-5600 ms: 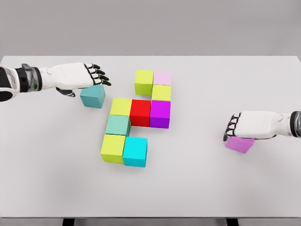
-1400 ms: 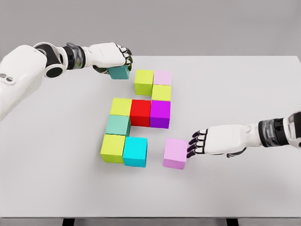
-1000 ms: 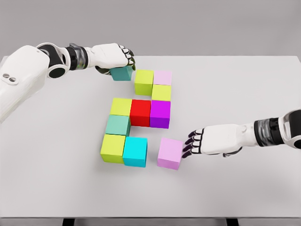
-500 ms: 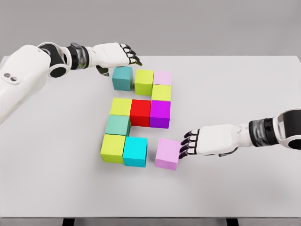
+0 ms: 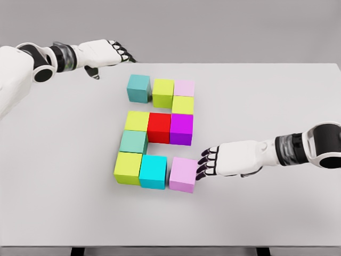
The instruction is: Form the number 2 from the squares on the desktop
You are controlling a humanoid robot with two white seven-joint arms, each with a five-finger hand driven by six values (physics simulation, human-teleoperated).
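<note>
The left hand [image 5: 104, 52] and the right hand [image 5: 229, 160] are showing glossy white shells with black fingertips. Grey-and-black ringed wrists are joining them to smooth white arms.

A pale grey desk [image 5: 277, 101] carries eleven cubes forming a 2: teal cube [image 5: 138, 87], lime, pale pink on top; a red cube [image 5: 159, 127] mid-row; a cyan cube [image 5: 153, 171] and lilac cube [image 5: 184, 174] along the bottom.
</note>
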